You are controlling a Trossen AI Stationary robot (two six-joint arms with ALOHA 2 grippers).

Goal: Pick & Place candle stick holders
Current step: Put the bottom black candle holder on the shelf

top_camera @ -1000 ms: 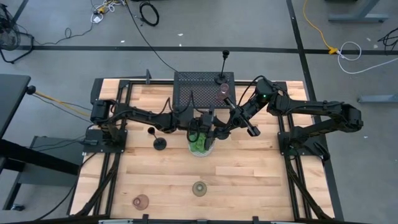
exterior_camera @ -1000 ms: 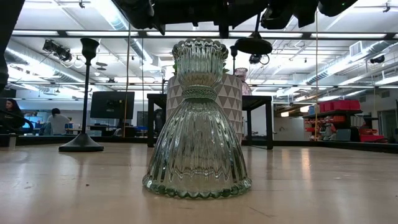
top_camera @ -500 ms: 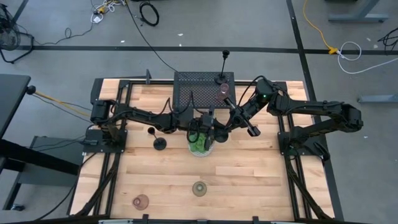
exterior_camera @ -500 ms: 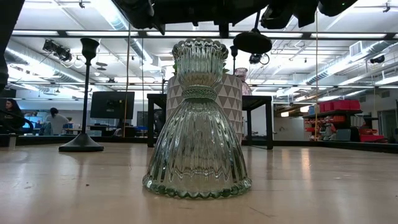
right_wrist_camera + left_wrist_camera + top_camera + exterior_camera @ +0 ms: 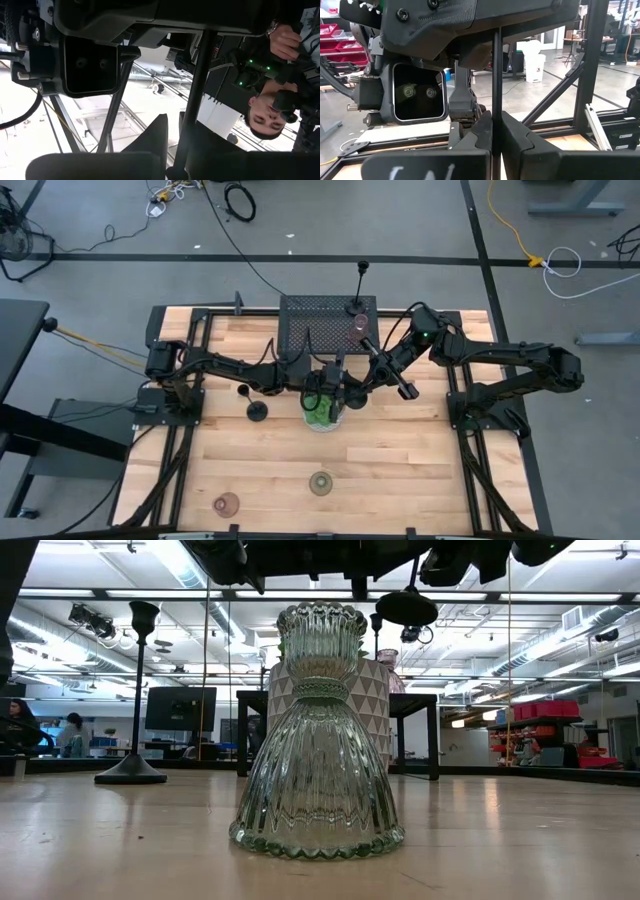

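Slim black metal candle stick holder [image 5: 496, 70], the one with a round base and thin stem, hangs in the air over the middle of the table, above the green plant in its patterned pot [image 5: 322, 414]. In the low view its round base [image 5: 405, 608] shows well clear of the wood, and it sits about as high as it did a second ago.

Both grippers have it. The right gripper [image 5: 176, 131] is clamped on the stem, as it was a second ago. The left gripper [image 5: 496, 117], whose jaws stood partly apart a second ago, has now shut on the same stem, and its wrist view shows the two fingers pressed against the thin rod. I judge this to be a hand-over: with the left grip made, the right jaws can let go, and the left arm can carry the holder to its place.

A second black holder [image 5: 257, 410] stands on the table to the left of the plant. A third black holder [image 5: 356, 308] stands on the black mesh rack [image 5: 310, 310] at the far edge, with a small pink glass cup [image 5: 360, 323] just beside it. On the near side lie a greenish ribbed glass cup [image 5: 320, 483] and, to its left, another pink glass cup [image 5: 227, 503], both well apart from the arms.
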